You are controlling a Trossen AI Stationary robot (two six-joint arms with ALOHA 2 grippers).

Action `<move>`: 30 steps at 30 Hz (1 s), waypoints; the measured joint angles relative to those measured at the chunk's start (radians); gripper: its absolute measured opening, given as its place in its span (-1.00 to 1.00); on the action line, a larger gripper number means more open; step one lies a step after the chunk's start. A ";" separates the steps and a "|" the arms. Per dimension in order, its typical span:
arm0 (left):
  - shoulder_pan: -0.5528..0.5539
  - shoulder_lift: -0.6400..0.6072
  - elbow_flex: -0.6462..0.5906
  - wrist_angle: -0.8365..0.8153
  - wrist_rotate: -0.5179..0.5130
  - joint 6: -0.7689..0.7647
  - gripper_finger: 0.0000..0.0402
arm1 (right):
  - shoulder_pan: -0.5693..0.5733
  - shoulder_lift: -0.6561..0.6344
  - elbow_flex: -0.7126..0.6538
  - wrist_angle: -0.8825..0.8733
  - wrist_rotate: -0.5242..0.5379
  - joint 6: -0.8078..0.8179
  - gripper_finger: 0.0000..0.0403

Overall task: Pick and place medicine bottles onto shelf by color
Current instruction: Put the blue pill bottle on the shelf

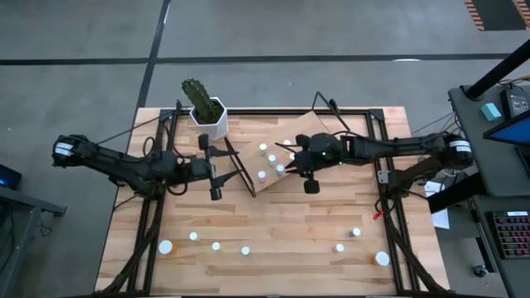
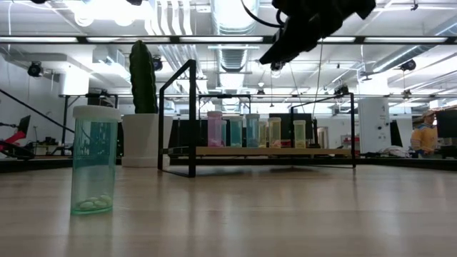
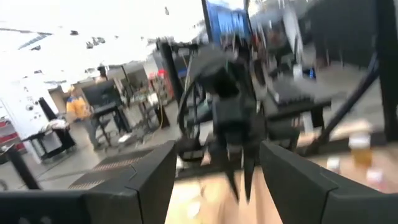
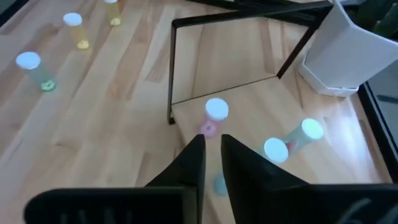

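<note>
Above the shelf (image 1: 277,161) the right pincer (image 4: 212,163) hangs, arm stretched in from the side, fingers nearly together and empty. The left pincer (image 1: 216,193) waits beside it, wide apart and empty. Medicine bottles (image 1: 263,149) stand on the shelf; others dot the worktop (image 1: 273,223).

Two dark arms reached over the table (image 1: 273,240), one from each side. One shelf (image 1: 286,153) stood near the far edge, toward the middle, and one cactus pot (image 1: 209,116) sat at the far edge left of it.

About six small bottles (image 1: 263,149) stood on the shelf, though the arm above hid part of it, so the count is uncertain.

Seven more bottles stood along the near edge: four toward the left corner (image 1: 166,247) and three toward the right corner (image 1: 382,258).

One person (image 2: 425,135) showed in the room behind.
</note>
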 joint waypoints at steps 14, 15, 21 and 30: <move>0.086 -0.060 -0.003 -0.131 0.002 0.087 0.07 | -0.029 -0.005 -0.051 0.084 0.092 0.133 -0.85; 0.089 -0.060 -0.005 -0.142 0.002 0.086 0.07 | -0.029 0.002 -0.044 0.080 0.097 0.164 -0.80; 0.093 -0.060 -0.005 -0.144 0.002 0.086 0.07 | -0.029 0.088 -0.037 0.071 0.097 0.242 -0.35; 0.093 -0.059 -0.005 -0.144 0.001 0.086 0.07 | -0.041 0.185 -0.011 0.074 0.134 0.192 0.17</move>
